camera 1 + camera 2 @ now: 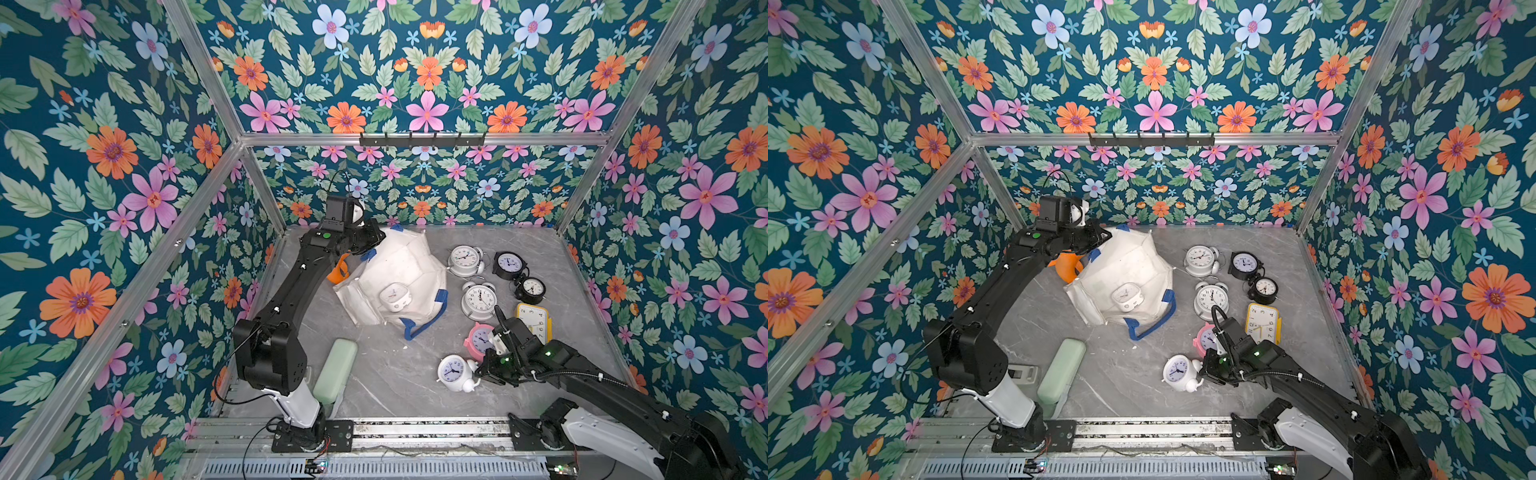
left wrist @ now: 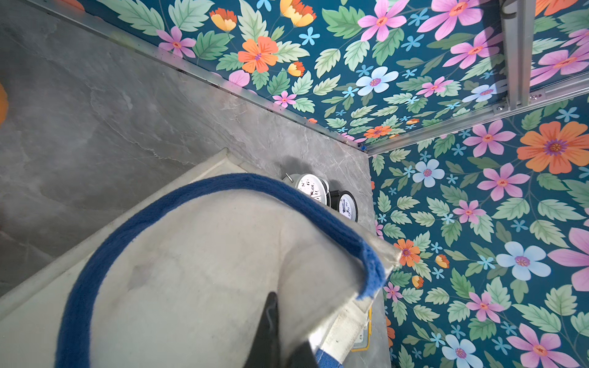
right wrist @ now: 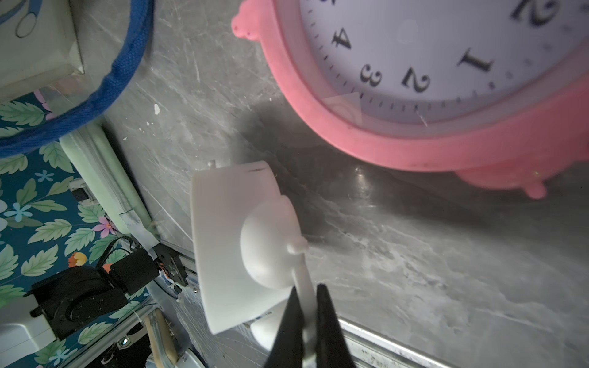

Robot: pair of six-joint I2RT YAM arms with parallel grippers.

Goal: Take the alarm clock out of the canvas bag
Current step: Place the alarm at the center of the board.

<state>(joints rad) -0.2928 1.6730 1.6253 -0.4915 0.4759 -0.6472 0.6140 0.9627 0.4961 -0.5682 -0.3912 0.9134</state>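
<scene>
The canvas bag [image 1: 399, 262] lies slumped on its side in the middle of the grey table [image 1: 386, 386], with one blue handle [image 1: 424, 326] trailing toward the front. The left gripper [image 1: 371, 246] is closed on the bag's fabric at its far left corner. In the left wrist view its dark fingers [image 2: 267, 331] pinch the cloth.

A small square white clock [image 1: 395, 296] rests on the sagging canvas; whether it sits in the bag's mouth or on top cannot be told.

The right gripper [image 3: 308, 286] is near the front of the table, jaws clamped on the thin handle of a white twin-bell alarm clock [image 1: 452, 371] — out of the bag and apart from it, just beside a pink clock [image 1: 481, 338]. A yellow clock [image 1: 534, 322] lies farther back, and an orange plush toy [image 1: 338, 269] shows beside the left arm.
</scene>
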